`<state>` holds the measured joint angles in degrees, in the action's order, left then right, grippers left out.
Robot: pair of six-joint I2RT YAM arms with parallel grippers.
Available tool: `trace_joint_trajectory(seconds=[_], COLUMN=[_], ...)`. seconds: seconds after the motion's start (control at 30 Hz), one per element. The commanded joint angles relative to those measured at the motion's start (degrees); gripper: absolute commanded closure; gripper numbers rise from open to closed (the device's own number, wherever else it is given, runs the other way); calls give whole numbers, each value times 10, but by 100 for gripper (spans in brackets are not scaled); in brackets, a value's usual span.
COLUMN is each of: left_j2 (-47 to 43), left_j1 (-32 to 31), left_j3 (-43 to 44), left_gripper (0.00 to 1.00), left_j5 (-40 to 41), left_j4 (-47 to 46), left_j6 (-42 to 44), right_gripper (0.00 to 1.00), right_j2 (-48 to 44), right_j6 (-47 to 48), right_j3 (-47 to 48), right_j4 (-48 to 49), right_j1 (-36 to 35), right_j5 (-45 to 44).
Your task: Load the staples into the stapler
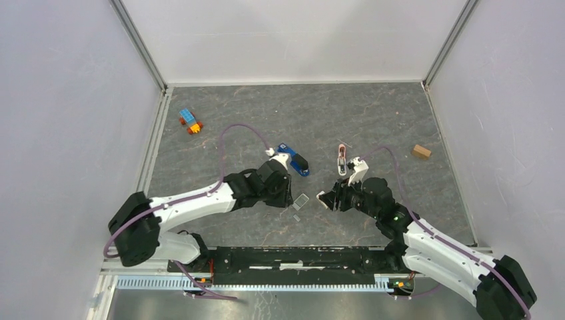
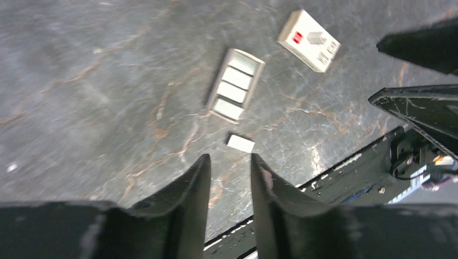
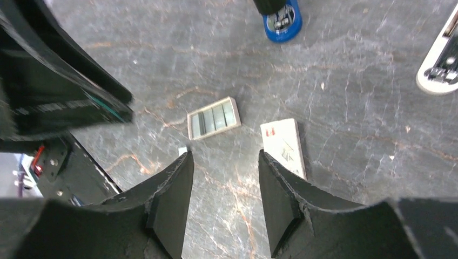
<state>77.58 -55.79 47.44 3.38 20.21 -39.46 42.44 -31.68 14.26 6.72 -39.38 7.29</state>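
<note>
Presently, item by item.

Staples (image 2: 235,84): a small open tray holding rows of them, lying loose on the table (image 2: 81,81). It is ahead of the left gripper's (image 2: 229,159) fingertips and apart from them, and also ahead of the right gripper (image 3: 225,156). Neither gripper touches it.

Stapler (image 1: 294,163): blue with a black end, on the table. It is well beyond the right fingertips and beside the left wrist, back from that gripper's fingertips. Whether it stands open for loading, I cannot tell.

Left gripper: fingers parted by a narrow gap, nothing between them.

Right gripper: fingers set wider apart, likewise empty. The two sets of fingertips face each other across the staples, near one another.

Small loose strip of staples: just ahead of the left fingers' gap, between them and the tray.

White box (image 2: 309,40) with a red mark: past the staples from the left fingers, just ahead of one right finger.

Pink-and-white piece (image 1: 342,160): close beside the right gripper. Toy bricks (image 1: 190,121), brown block (image 1: 420,151): well apart from both grippers.

Risks, as judged:
- The strip is thin and lies flat, so closing fingertips may skid over it or shove it away.
- A hard pinch might snap the strip.
- Both grippers reaching in together could knock.
</note>
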Motion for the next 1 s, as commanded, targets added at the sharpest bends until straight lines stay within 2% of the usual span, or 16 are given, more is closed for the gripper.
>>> trace_joint_trajectory(seconds=[0.0, 0.17, 0.3, 0.33, 0.57, 0.77, 0.97], left_j2=[-94, -192, -263, -278, -373, -427, -456], left_j1=[41, 83, 87, 87, 87, 87, 87], left_j3=[-11, 17, 40, 43, 23, 9, 15], left_gripper=[55, 34, 20, 1, 0, 0, 0], left_j5=[53, 151, 235, 252, 338, 297, 329], left_j4=[49, 127, 172, 177, 194, 175, 196], left_j6=[-12, 32, 75, 87, 135, 155, 201], right_gripper=[47, 49, 52, 53, 56, 57, 58], right_j2=[31, 91, 149, 160, 264, 344, 406], right_j6=[29, 41, 30, 30, 40, 49, 49], right_j3=[45, 104, 137, 145, 224, 293, 330], right_j4=[-35, -96, -99, -99, -124, -167, -196], right_j1=[-21, -106, -154, -165, -218, -259, -279], right_j5=[-10, -97, -122, -131, -163, -198, -209])
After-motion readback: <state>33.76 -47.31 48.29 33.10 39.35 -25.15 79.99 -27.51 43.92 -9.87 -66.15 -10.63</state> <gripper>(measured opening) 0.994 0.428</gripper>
